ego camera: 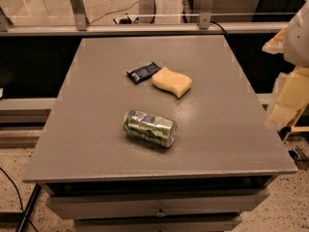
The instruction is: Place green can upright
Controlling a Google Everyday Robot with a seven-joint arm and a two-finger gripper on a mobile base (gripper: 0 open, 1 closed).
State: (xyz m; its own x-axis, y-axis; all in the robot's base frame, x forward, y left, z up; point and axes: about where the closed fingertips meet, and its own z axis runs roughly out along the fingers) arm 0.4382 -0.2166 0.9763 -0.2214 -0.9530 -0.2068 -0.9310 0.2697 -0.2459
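Observation:
The green can lies on its side on the grey table, a little in front of the table's middle. It is shiny, with a green and silver label, and its long axis runs left to right. My gripper shows as pale cream parts at the right edge of the view. It sits beyond the table's right side, well away from the can and holding nothing that I can see.
A dark blue snack packet and a yellow sponge lie side by side behind the can. A railing with metal posts runs behind the table. Drawers sit under the front edge.

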